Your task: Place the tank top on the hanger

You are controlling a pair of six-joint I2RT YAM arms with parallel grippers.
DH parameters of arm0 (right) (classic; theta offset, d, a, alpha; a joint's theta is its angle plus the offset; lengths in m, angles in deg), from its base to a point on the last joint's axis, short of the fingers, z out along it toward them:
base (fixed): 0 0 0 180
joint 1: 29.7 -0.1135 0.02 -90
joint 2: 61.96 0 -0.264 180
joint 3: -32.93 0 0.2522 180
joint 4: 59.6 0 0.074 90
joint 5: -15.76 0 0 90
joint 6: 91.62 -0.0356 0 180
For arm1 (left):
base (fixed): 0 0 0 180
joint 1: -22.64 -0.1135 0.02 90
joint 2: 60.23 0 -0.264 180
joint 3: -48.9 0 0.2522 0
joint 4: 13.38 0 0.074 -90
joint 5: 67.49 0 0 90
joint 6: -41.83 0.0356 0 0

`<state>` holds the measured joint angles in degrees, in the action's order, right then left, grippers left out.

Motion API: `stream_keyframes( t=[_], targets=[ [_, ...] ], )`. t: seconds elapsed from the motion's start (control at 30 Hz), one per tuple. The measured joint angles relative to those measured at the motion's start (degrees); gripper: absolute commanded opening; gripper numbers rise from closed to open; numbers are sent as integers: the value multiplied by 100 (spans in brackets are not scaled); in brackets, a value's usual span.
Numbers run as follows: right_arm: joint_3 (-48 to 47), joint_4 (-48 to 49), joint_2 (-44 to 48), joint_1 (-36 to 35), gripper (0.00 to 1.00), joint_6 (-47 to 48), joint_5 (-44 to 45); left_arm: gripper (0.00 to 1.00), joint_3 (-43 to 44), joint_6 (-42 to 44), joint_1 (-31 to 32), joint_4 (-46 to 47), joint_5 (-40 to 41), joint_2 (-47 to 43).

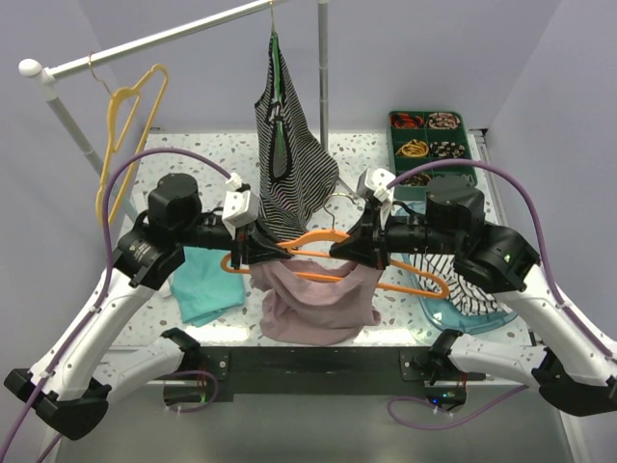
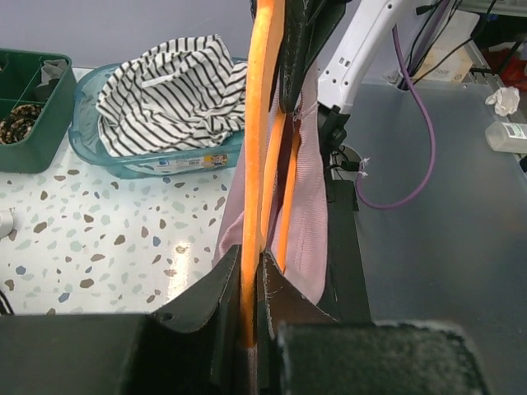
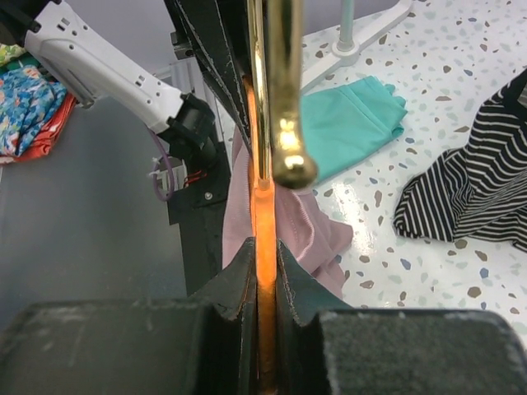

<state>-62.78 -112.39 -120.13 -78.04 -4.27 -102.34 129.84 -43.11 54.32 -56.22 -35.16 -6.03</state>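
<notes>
- The left gripper (image 1: 253,247) is pressed together on the hanger (image 1: 316,237), pinching the orange arm just left of the peak; from the left wrist, the bar runs straight up between the fingers (image 2: 206,300)
- I cannot tell whether those fingers also catch some pink cloth
- The right gripper (image 1: 349,247) is clamped on the hanger too, just right of its peak, with the metal hook (image 3: 284,123) rising close above the jaws
- The hanger is held off the table (image 1: 357,154) between the two grippers, and its right end pokes out past the right one
- The tank top (image 1: 318,307) hangs from the hanger's arm between the grippers, sags below it and hangs clear of the table underneath
- A teal cloth (image 1: 207,285) lies below the hanger's left end
- A clear tub (image 1: 453,313) with striped cloth sits under the hanger's right end
- Behind the hanger, a striped top (image 1: 284,164) hangs from the rail (image 1: 154,40)
- A yellow hanger (image 1: 130,111) hangs behind and left of the hanger, and a green tray (image 1: 429,145) sits behind and right
</notes>
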Motion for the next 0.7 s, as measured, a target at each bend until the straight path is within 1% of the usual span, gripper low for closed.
stream_keyframes(
  t=[0.03,0.07,0.13,0.17,0.23,0.27,0.33,0.37,0.47,0.57,0.7],
  targets=[
    [0,0,0,-7,16,9,11,0,-42,-48,0,63,9,-35],
    [0,2,0,-13,25,15,33,0,-79,-103,2,116,26,-63],
    [0,50,0,-13,35,4,214,0,-157,-195,15,186,63,-114],
    [0,131,0,-9,42,0,369,0,-190,-262,28,205,105,-136],
    [0,275,9,9,48,-28,643,0,-254,-396,35,251,223,-179],
    [0,345,13,11,53,-42,732,0,-284,-446,35,278,269,-192],
    [0,481,39,9,60,-42,925,0,-372,-562,33,326,356,-227],
    [0,540,50,9,66,-46,981,0,-417,-610,33,348,396,-247],
    [0,680,103,9,77,-59,1250,0,-527,-756,33,422,518,-302],
    [44,787,214,9,83,-101,1690,0,-608,-916,35,485,704,-372],
    [216,861,498,9,80,-223,2323,0,-776,-1139,33,555,994,-514]
  ],
)
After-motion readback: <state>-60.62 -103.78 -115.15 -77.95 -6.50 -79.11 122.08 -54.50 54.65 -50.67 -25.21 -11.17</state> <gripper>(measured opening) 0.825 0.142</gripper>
